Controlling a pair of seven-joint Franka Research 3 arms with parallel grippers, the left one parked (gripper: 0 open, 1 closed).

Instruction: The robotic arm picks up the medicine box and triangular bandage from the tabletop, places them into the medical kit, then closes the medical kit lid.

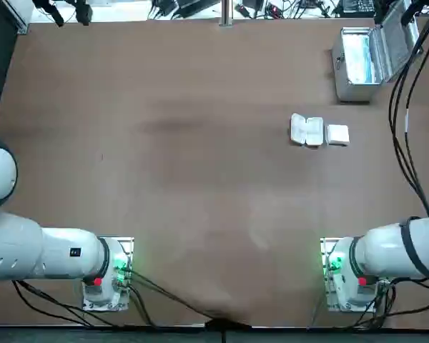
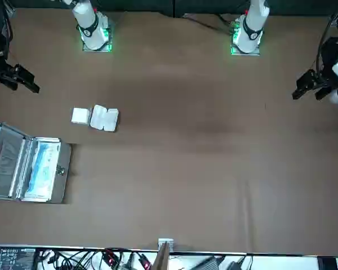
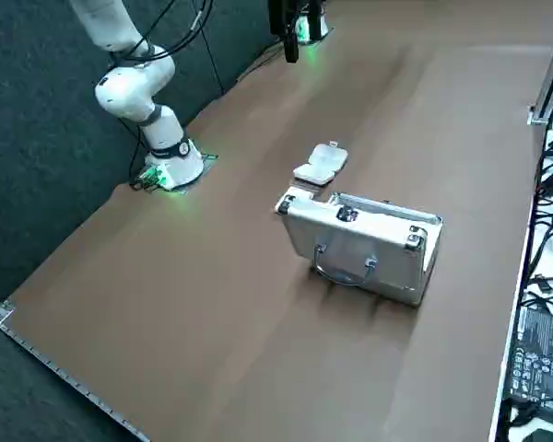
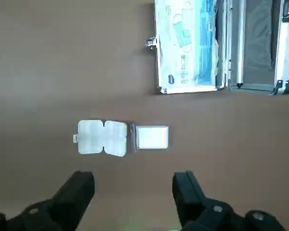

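The medicine box (image 4: 152, 136) lies flat on the brown table, touching or nearly touching the triangular bandage (image 4: 102, 137) beside it. Both also show from above, box (image 1: 337, 134) and bandage (image 1: 306, 131). The medical kit (image 1: 356, 63) stands open at the far right corner, pale blue printed packet inside. The medical kit lid (image 1: 397, 37) leans back, handle (image 3: 346, 267) outward. My right gripper (image 4: 135, 190) hangs open high over the table, on the near side of the two white items, with nothing between its fingers (image 4: 81, 188).
Black cables (image 1: 402, 121) hang down along the table's right edge near the kit. The right arm's base (image 1: 343, 275) sits at the near edge. Cables and electronics (image 3: 535, 368) lie beyond the far edge. Bare brown tabletop (image 1: 186, 164) stretches left of the items.
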